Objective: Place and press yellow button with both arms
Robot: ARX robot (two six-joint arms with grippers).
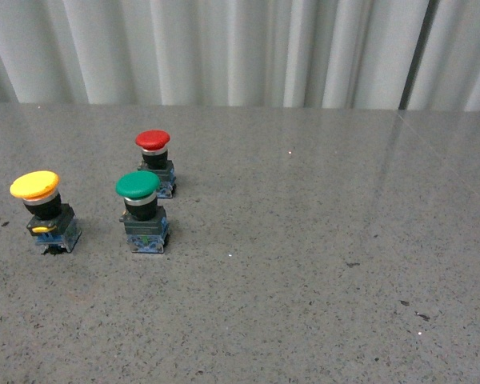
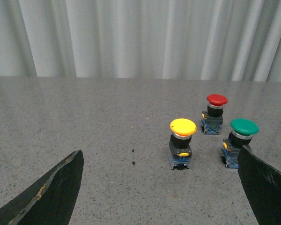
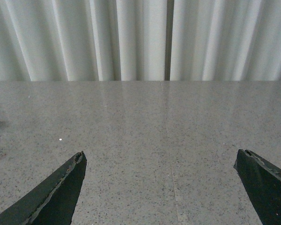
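Note:
The yellow button (image 1: 44, 210) stands upright on the grey table at the left, with a yellow mushroom cap, black body and blue base. It also shows in the left wrist view (image 2: 182, 148), ahead of my open, empty left gripper (image 2: 161, 161), well apart from both fingers. My right gripper (image 3: 161, 159) is open and empty over bare table; no button shows in its view. Neither arm appears in the front view.
A green-capped button (image 1: 142, 211) stands right of the yellow one, and a red-capped button (image 1: 155, 162) behind it. Both show in the left wrist view: green (image 2: 239, 143), red (image 2: 214, 114). A white curtain (image 1: 240, 48) closes the table's far edge.

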